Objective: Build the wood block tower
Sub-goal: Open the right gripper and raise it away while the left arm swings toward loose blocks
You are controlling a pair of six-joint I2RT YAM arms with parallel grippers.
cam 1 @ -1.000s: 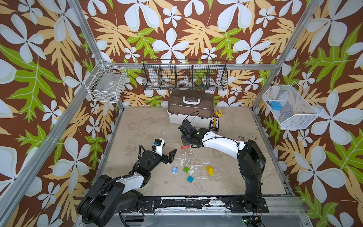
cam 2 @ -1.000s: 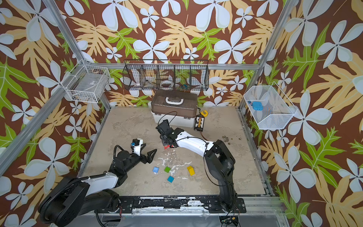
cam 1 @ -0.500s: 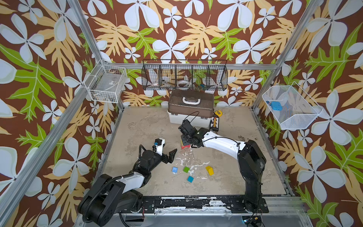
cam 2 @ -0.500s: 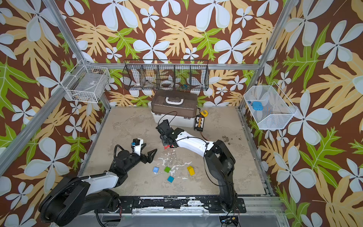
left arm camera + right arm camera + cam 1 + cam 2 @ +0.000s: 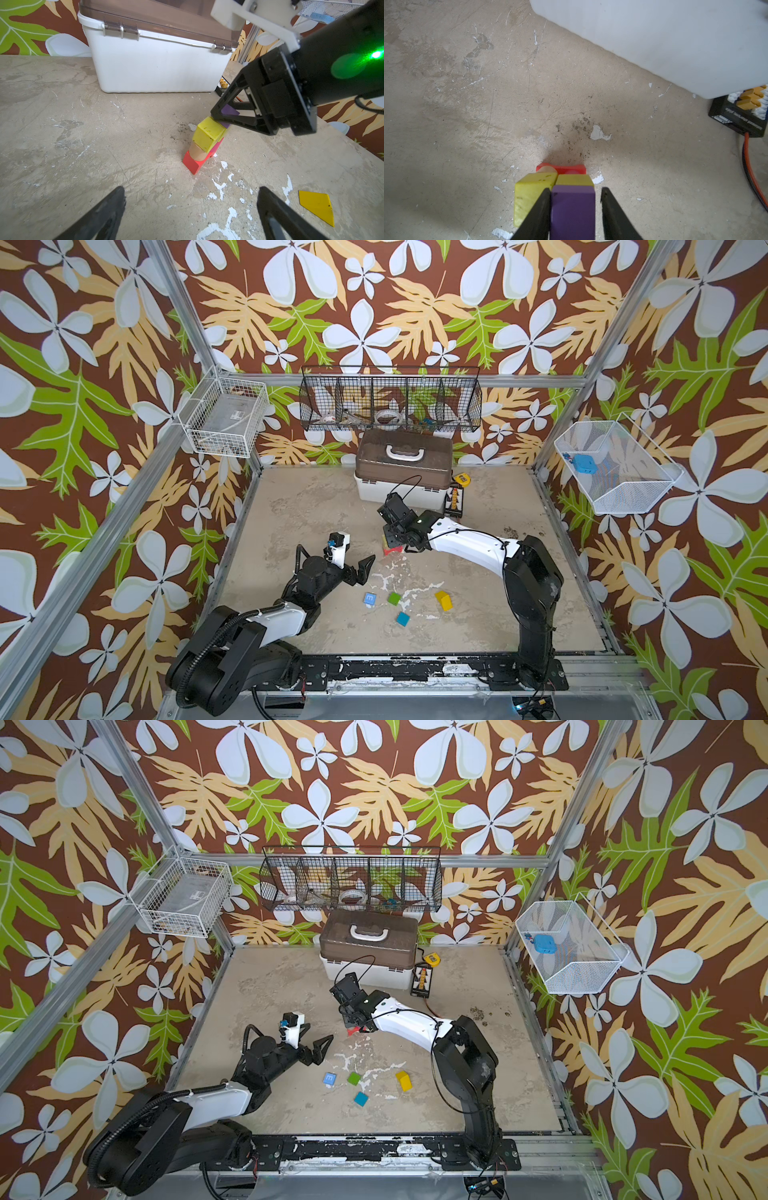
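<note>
On the table [image 5: 291,506], in front of the white box [image 5: 370,491], we find the tower [image 5: 204,145] under the right gripper [image 5: 576,188]. Its jaws stand slightly apart around the purple block [image 5: 573,207]. One finger [image 5: 540,212] touches the block and the other sits just clear, so we see no clamp. The left gripper [image 5: 192,188] hangs spread wide and empty, near the tower. Four loose blocks [image 5: 394,598] lie nearer the arms' bases.

We judge these painted wooden pieces light, rigid and rather slick. Two flat opposite faces, taken low on the block, should give the surest hold. The stack looks easy to topple, since the purple block rests on yellow blocks [image 5: 207,135] carried by cylinders [image 5: 196,153] on a red slab [image 5: 192,164].

Both top views hide most of the tower beneath the gripper. The left wrist view shows its layers side-on, and only the right wrist view shows the gap beside the finger.
</note>
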